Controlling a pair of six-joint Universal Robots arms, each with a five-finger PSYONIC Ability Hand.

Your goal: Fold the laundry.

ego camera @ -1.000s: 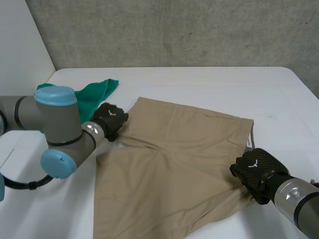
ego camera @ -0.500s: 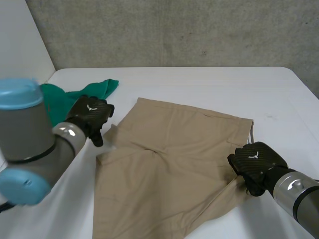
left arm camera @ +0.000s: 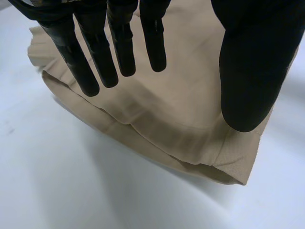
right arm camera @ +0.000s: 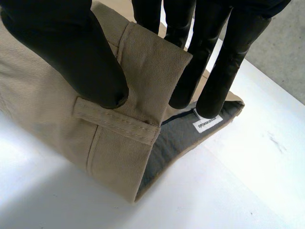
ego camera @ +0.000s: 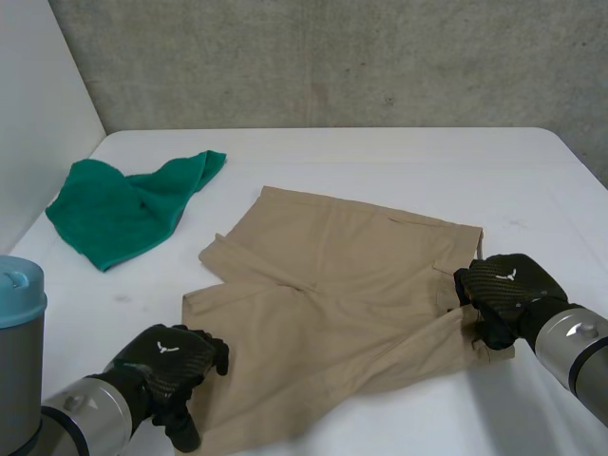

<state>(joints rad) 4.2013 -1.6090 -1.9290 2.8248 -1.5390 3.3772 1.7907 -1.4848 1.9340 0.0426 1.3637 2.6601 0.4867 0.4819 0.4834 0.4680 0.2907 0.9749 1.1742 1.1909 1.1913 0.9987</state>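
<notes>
1. Tan shorts (ego camera: 332, 294) lie spread near the middle of the white surface (ego camera: 380, 157). The waistband is toward the right arm and both legs point toward the left arm.
2. Right hand (ego camera: 503, 290) is at the near corner of the waistband. In the right wrist view the thumb (right arm camera: 71, 52) sits on top of the band by a belt loop (right arm camera: 116, 121), with the fingers (right arm camera: 224, 62) on the other side. The band is pinched between them and turned up, showing grey lining (right arm camera: 174, 140) and a small white label (right arm camera: 208, 122).
3. Left hand (ego camera: 166, 366) is at the hem of the nearer leg, on the cloth's near-left edge. In the left wrist view its fingers (left arm camera: 95, 57) are straight and slightly spread, the thumb (left arm camera: 248, 71) is set well apart, and nothing is clasped. The hem (left arm camera: 190, 152) lies beneath them; I cannot tell whether they touch it.
4. Edges: the far leg's hem (ego camera: 214, 252) is free on the surface. The far waistband corner (ego camera: 480, 230) lies flat. A crease runs where the legs meet.
5. Open room: bare surface runs from the shorts to the far edge and to the right of the waistband. A narrower strip lies along the near edge.
6. A crumpled green cloth (ego camera: 123, 204) sits at the far-left of the surface, near the far leg's hem but apart from it. It takes up the space on that side.
7. Surroundings: a concrete wall (ego camera: 332, 57) stands behind the far edge, and a white panel (ego camera: 38, 104) stands at the left side.
</notes>
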